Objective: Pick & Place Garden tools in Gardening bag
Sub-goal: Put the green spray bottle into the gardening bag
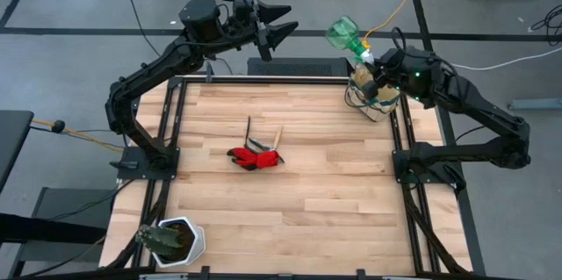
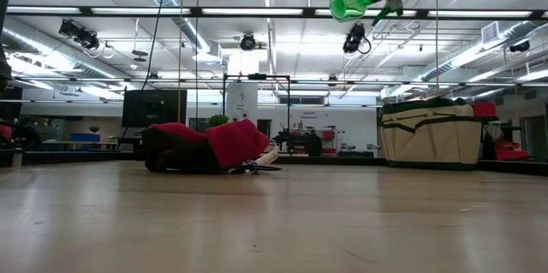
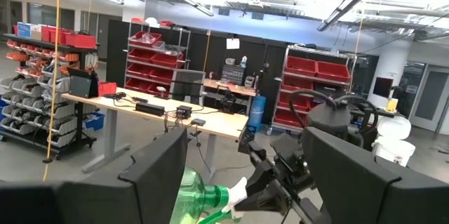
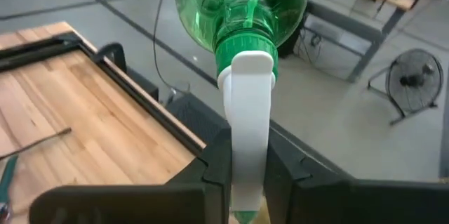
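barely started imo: right gripper [image 4: 247,171] is clamped on the green watering bottle [image 1: 345,32] above the gardening bag [image 1: 373,97], left gripper [image 1: 279,32] hangs wide open, red glove [image 1: 255,158] and hand tools [image 1: 250,135] still mid-table.

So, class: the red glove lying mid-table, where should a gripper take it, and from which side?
Probably from straight above, pinching the raised red bulk of the glove. In the low view it humps up off the table, giving the fingers something to close on. The slim hand tools lie against it, so stay clear of that edge.
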Controlling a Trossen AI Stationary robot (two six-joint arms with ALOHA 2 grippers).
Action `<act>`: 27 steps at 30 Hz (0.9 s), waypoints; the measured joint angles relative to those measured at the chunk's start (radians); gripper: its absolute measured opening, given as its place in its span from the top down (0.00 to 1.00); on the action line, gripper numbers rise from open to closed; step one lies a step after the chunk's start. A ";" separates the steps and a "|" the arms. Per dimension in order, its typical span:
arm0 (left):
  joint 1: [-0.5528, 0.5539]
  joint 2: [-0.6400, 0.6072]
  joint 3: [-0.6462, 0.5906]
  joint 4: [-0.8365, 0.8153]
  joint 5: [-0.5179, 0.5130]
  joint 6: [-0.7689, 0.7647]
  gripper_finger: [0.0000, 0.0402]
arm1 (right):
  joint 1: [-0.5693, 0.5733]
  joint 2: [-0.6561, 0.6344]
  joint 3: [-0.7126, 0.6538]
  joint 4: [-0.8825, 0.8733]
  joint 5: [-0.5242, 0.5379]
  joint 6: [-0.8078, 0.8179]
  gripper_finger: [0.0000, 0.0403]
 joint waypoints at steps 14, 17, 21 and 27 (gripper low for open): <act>0.000 0.000 0.000 -0.008 0.000 -0.003 0.28 | -0.030 0.014 0.194 -0.461 -0.007 0.158 0.87; 0.000 0.000 0.000 -0.008 0.000 -0.016 0.28 | -0.031 0.014 0.198 -0.514 -0.046 0.185 0.87; 0.000 0.000 0.000 -0.016 0.000 -0.018 0.28 | -0.031 0.014 0.198 -0.597 -0.054 0.231 0.87; 0.000 0.000 0.000 -0.024 0.000 -0.018 0.28 | -0.031 0.014 0.198 -0.736 -0.054 0.310 0.87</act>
